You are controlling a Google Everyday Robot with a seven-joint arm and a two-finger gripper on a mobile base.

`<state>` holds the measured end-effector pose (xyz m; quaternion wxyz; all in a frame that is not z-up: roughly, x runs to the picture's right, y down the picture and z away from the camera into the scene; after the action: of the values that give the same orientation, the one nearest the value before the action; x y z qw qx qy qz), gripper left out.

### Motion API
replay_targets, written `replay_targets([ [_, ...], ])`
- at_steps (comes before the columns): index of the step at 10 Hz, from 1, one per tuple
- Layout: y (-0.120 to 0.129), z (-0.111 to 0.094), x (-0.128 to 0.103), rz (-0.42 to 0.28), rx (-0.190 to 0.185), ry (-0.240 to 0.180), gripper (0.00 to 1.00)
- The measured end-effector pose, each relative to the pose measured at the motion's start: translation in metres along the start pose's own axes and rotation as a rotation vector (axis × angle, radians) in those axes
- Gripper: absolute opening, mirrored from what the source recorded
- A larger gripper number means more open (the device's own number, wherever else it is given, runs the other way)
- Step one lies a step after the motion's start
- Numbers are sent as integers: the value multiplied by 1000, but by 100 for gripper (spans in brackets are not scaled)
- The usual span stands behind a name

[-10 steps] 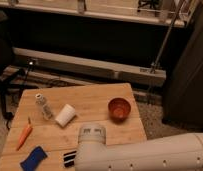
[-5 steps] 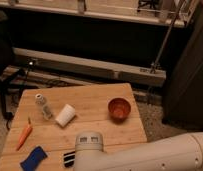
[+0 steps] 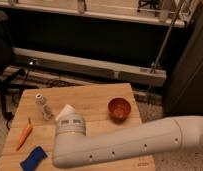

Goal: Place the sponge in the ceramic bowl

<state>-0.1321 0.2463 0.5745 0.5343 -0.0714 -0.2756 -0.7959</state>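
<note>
Shows a flat bright-blue rectangular sponge point(image 3: 33, 159) lying at the front-left corner of the wooden tabletop point(image 3: 95, 97), well apart from the glossy reddish-brown ceramic bowl point(image 3: 119, 108) near the right edge. Hides the gripper behind the white arm point(image 3: 120, 145) over the tabletop's front; spread wide, holding nothing.

No text, label, brand or number is legible on the table point(image 3: 95, 97) or the arm point(image 3: 125, 145). The gripper is hidden behind the arm's ringed end over the table, jaws apart.
</note>
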Motion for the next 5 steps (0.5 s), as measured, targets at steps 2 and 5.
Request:
replay_targets([
  [2, -20, -6, 19, 0, 5, -38, 80],
  [5, -63, -12, 49, 41, -8, -85, 80],
])
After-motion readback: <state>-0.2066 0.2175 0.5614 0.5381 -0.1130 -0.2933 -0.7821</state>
